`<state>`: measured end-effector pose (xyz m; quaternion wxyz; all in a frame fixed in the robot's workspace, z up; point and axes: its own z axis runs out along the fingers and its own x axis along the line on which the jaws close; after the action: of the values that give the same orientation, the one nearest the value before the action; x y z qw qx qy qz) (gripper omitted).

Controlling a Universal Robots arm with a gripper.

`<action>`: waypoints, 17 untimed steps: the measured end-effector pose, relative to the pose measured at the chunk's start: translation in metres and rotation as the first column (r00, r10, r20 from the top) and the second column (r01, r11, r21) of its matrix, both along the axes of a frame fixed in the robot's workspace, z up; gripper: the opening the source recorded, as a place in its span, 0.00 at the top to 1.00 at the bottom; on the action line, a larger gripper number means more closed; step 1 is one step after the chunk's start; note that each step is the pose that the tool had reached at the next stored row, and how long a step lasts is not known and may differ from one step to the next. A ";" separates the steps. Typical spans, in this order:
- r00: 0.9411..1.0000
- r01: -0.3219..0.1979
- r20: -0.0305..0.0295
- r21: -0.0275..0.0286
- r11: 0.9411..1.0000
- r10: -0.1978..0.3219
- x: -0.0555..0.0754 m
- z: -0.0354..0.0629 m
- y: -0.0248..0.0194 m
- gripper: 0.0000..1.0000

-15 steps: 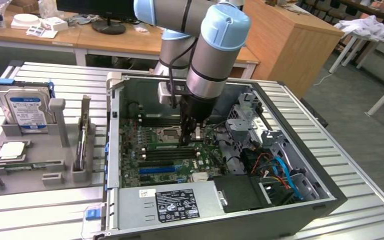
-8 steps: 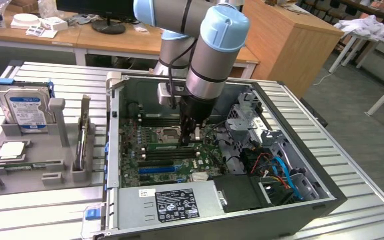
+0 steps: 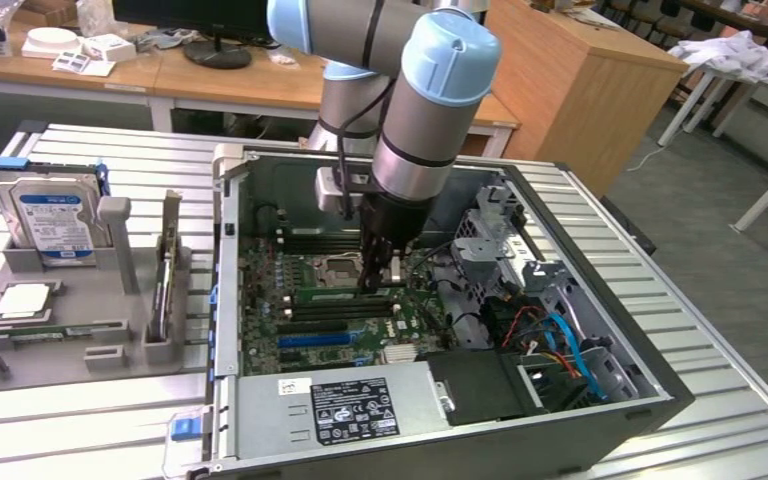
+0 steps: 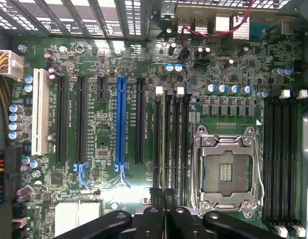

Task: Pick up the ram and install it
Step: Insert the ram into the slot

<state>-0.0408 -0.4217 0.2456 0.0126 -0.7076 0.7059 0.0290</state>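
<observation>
In the exterior view, the ram (image 3: pixel 331 294) is a long, narrow green stick standing on edge across the motherboard inside the open case (image 3: pixel 624 405), just beside the CPU socket (image 3: pixel 341 266). The end effector (image 3: pixel 381 287) reaches straight down into the case, and its dark fingers meet the ram near the end towards the exterior view's right. A second green stick (image 3: pixel 51 331) lies in the grey tray (image 3: pixel 37 365) on the bench (image 3: pixel 91 425). In the wrist view, the ram (image 4: pixel 164 149) shows edge-on as a thin strip over the slots beside the socket (image 4: pixel 226 172). It runs directly out from the end effector (image 4: pixel 164 219), whose fingers (image 4: pixel 153 224) are closed on it.
</observation>
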 end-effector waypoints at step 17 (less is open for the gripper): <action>1.000 0.000 0.000 0.000 1.000 0.000 0.000 -0.0008 -0.0037 0.88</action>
<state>-0.0408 -0.4254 0.2448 0.0126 -0.7076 0.7059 0.0290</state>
